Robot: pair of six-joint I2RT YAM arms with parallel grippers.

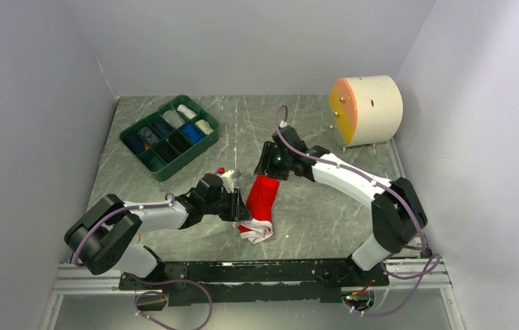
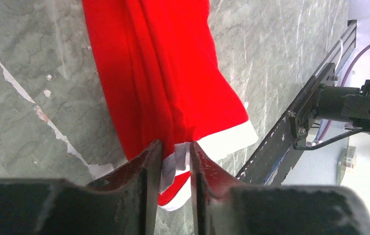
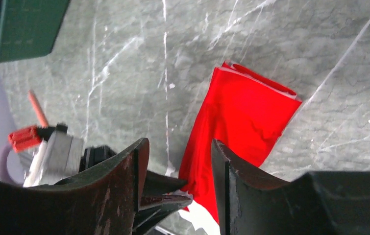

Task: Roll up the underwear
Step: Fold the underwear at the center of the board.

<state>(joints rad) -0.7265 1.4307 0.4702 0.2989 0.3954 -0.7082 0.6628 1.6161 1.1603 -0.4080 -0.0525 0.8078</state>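
Left pincer (image 2: 175,146): low in the left wrist view, jaws a narrow gap apart. The white waistband (image 2: 232,137) of the underwear (image 1: 262,194) is bunched in the gap. It looks slack rather than nipped, though contact with the pads cannot be ruled out.
Right pincer (image 3: 180,144): jaws well apart and nothing between them. It hangs over the far end of the red cloth, which shows through the gap.
Underwear: red, folded lengthwise into a narrow strip. It lies flat on the surface (image 1: 325,206) at centre frame of the top view, between the two pincers. The waistband end sits lower in the frame and the folded end higher.
Step in hand: the lengthwise fold looks finished, and no turn of a roll shows at either end. By my reading this is the pause between folding and rolling.
Next move: likely a fresh grip on one short end, both sides caught evenly, then turning it over along the strip. The layers would have to stay stacked, and the loose waistband corner may splay.
Writing: none legible. The waistband shows only as a white edge here.
Green tray (image 1: 190,161): upper left of the top view, well apart from the strip, with rolled blue, white and dark cloths in its compartments.
Drum (image 1: 373,106): cream with an orange face, on its side at upper right by the wall.
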